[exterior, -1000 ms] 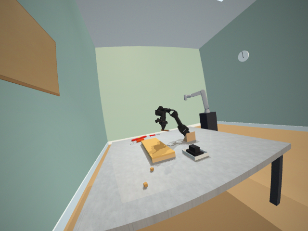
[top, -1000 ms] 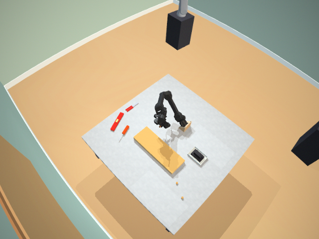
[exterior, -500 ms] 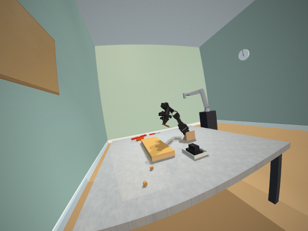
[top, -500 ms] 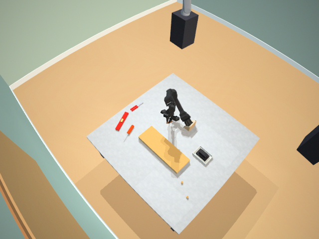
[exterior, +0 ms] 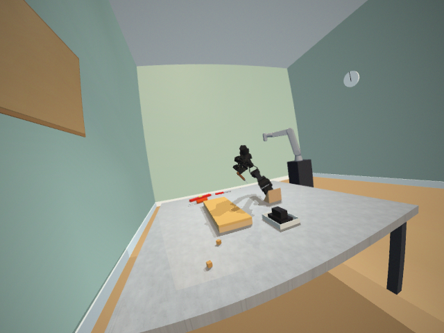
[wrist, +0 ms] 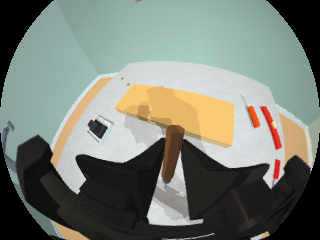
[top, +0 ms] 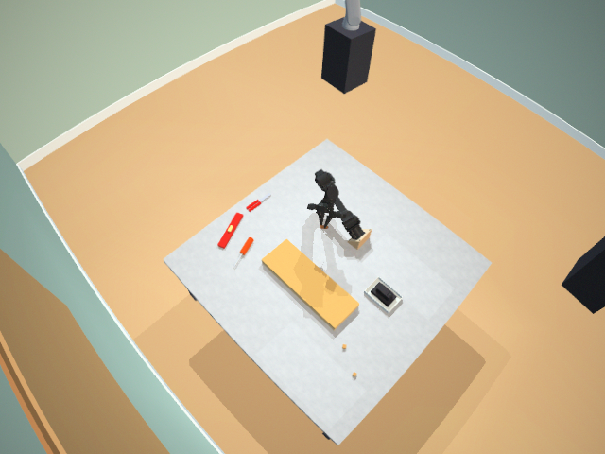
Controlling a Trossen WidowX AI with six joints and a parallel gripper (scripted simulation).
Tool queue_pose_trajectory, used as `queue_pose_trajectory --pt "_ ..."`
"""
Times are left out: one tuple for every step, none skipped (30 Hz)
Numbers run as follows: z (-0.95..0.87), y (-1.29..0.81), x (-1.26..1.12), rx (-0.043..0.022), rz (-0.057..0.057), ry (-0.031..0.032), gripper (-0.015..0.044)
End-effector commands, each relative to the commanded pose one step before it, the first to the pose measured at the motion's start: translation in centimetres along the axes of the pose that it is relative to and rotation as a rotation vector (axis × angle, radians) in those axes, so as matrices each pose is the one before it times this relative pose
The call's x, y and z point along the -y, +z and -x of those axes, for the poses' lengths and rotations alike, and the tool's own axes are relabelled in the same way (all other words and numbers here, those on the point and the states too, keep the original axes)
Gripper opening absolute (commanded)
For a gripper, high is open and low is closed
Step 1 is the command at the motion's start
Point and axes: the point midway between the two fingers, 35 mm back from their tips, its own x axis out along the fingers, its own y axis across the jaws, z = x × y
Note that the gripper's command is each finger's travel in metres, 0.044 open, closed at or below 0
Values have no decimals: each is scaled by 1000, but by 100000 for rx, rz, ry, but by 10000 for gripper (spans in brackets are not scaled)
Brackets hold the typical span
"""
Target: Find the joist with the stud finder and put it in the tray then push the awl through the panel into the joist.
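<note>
- Table (top: 429, 273): I see the grey top carrying everything.
- Panel (top: 309, 282): flat, centre of table.
- Tray (exterior: 293, 223): right of panel, stud finder (exterior: 279, 214) inside it.
- Gripper (exterior: 241, 174): raised in the air beyond the panel's far end, clamped on the awl (wrist: 171, 154).
- Awl: brown handle between the fingers, tilted, clear of the table.

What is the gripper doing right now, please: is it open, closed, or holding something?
Gripper: closed on the brown-handled awl, lifted off the table behind the floor panel.
</note>
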Motion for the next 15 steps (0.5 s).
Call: queue_pose_trajectory --pt "1011 -120 -250 8585 4483 4288 0" --pt "213 -20 -94 1825 1205 1030 0" --pt "209 -19 -94 1825 1199 1032 0" --pt "204 -18 -94 1824 1192 1033 0" --pt "200 -17 -94 1823 1185 1034 0" --pt "196 -15 -94 1822 1178 1036 0" --pt "191 -14 -94 1821 1170 1037 0" --pt "187 -13 -94 1820 1163 1038 0" --pt "183 -12 -93 1819 1155 1040 0" --pt "178 -11 -93 1819 1147 1041 0" --pt "174 -10 -93 1818 1139 1042 0" --pt "169 -9 -93 1817 1131 1043 0" --pt "165 -8 -93 1816 1123 1045 0" --pt "161 -8 -92 1816 1114 1046 0" --pt "156 -7 -92 1815 1106 1047 0"
